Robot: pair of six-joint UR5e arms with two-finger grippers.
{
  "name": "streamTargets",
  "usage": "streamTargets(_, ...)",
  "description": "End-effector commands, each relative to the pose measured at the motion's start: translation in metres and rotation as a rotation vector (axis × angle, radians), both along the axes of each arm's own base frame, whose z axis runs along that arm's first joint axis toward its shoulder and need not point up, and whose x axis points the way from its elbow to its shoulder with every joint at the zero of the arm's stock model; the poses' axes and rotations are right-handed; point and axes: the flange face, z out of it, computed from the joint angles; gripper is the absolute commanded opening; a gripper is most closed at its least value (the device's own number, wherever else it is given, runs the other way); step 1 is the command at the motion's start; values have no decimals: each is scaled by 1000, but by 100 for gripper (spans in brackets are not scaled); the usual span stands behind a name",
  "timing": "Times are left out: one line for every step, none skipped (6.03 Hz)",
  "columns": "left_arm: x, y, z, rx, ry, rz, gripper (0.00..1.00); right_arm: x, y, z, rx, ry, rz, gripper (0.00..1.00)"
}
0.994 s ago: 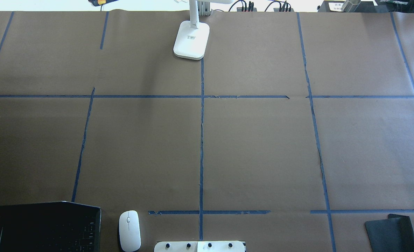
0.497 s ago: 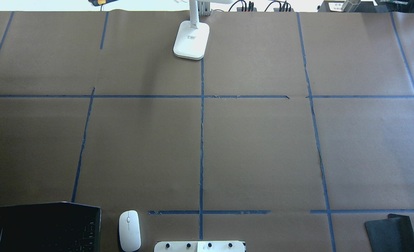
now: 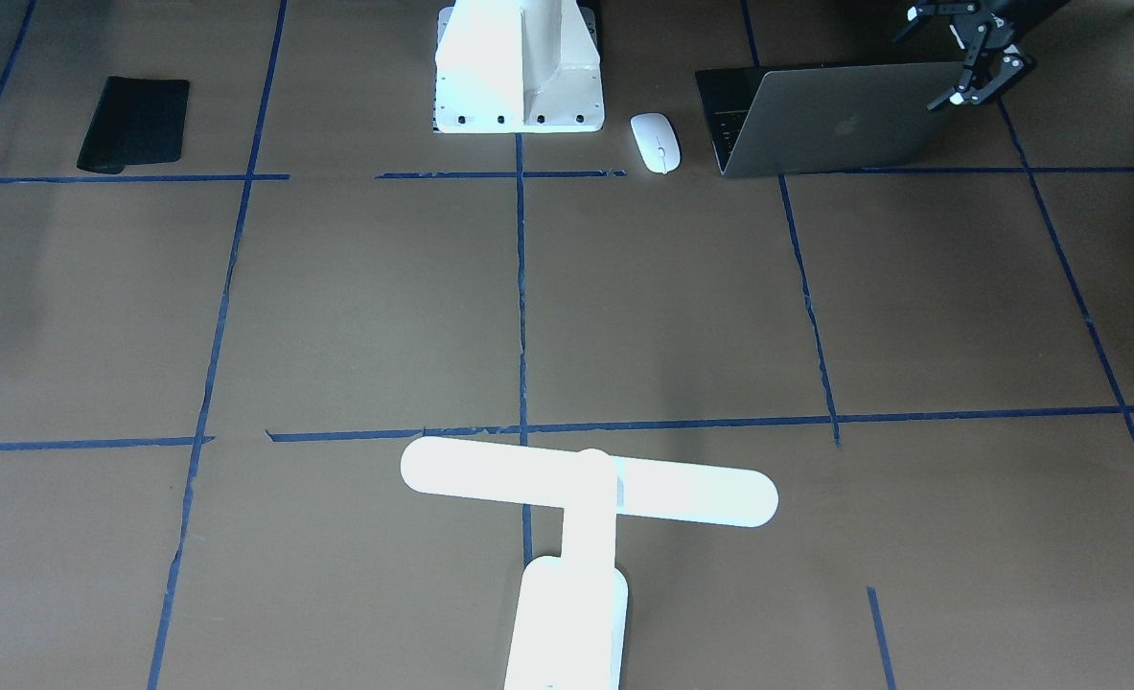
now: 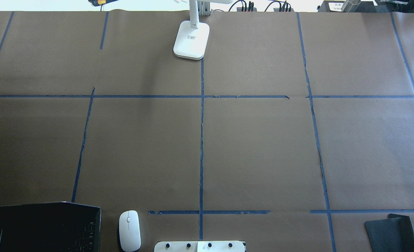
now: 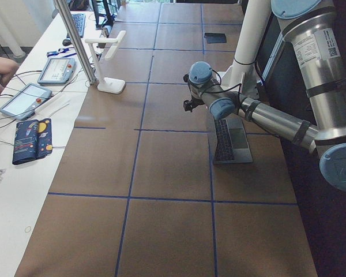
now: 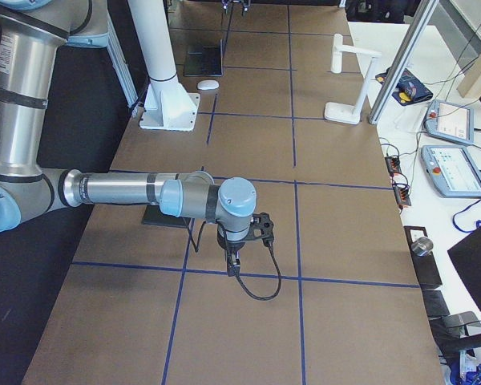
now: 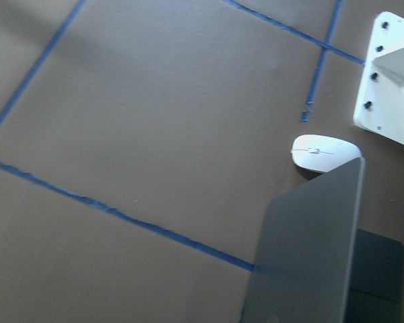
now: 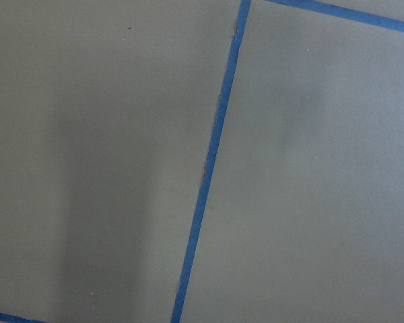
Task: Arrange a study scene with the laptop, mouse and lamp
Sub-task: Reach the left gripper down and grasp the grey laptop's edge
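Observation:
The grey laptop [image 3: 844,120] stands open at the table's near left corner, and also shows in the overhead view [image 4: 42,227]. The white mouse [image 3: 656,141] lies beside it, between it and the pedestal [image 4: 129,230]. The white lamp [image 3: 586,489] stands at the far middle edge; its base shows in the overhead view [image 4: 191,40]. My left gripper [image 3: 983,77] is open and empty, close to the outer top corner of the laptop's lid; I cannot tell if it touches. My right gripper [image 6: 232,261] hangs over bare table at the right end; it is open.
A flat black pad [image 3: 133,123] lies near the robot's right front. The white bolted pedestal [image 3: 519,67] stands at the near middle. Blue tape lines cross the brown paper. Tablets [image 5: 23,99] and a metal post [image 5: 75,40] are beyond the far edge.
Two black fingertips of my left gripper have come into the overhead view at its left edge, above the laptop. The laptop, mouse and lamp have not moved.

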Motion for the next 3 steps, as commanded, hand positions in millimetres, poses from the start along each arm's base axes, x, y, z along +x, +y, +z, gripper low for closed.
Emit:
streamTargets(28,23,15,47,-46,58,99,1,0,0,0,1,1,100)
streamTargets(33,25,20,40,-56,73,99,1,0,0,0,1,1,100)
streamTargets(41,29,25,31,-63,99,99,0,0,0,0,1,0,100)
